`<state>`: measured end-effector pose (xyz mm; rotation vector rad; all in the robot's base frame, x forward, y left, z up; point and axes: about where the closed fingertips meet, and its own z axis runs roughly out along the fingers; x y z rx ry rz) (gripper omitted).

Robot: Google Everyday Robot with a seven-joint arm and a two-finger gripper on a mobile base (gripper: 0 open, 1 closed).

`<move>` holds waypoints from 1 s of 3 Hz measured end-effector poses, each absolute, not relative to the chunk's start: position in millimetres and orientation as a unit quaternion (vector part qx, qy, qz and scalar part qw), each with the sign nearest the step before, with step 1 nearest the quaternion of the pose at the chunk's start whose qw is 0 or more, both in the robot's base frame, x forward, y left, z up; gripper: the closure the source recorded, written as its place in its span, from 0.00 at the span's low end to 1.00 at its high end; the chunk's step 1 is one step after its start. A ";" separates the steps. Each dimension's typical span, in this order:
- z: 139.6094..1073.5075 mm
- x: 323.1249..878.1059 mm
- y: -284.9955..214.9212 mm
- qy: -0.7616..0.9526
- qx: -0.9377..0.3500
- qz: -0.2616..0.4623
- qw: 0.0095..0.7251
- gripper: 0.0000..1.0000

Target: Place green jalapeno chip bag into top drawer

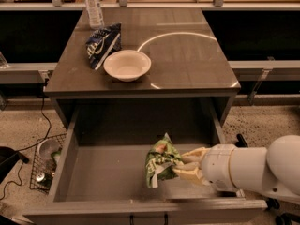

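Note:
The green jalapeno chip bag (160, 166) is crumpled and upright inside the open top drawer (98, 177), right of its middle, low over the flat bottom. I cannot tell whether it touches the bottom. My gripper (180, 165) reaches in from the right on a white arm, and its cream fingers (192, 154) are shut on the bag's right side. The drawer's front panel with a small dark handle (148, 217) is at the bottom edge of the view.
On the tabletop stand a white bowl (127, 64), a dark blue and white chip bag (102, 43) and a clear water bottle (93, 6). A wire basket (45, 168) with small items sits on the floor to the left of the drawer.

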<state>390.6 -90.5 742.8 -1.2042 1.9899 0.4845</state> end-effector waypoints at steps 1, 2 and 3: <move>742.0 393.3 -88.3 0.776 -0.470 0.189 0.375 1.00; 743.1 392.8 -87.0 0.775 -0.472 0.188 0.375 0.84; 744.0 392.4 -85.8 0.775 -0.474 0.187 0.375 0.62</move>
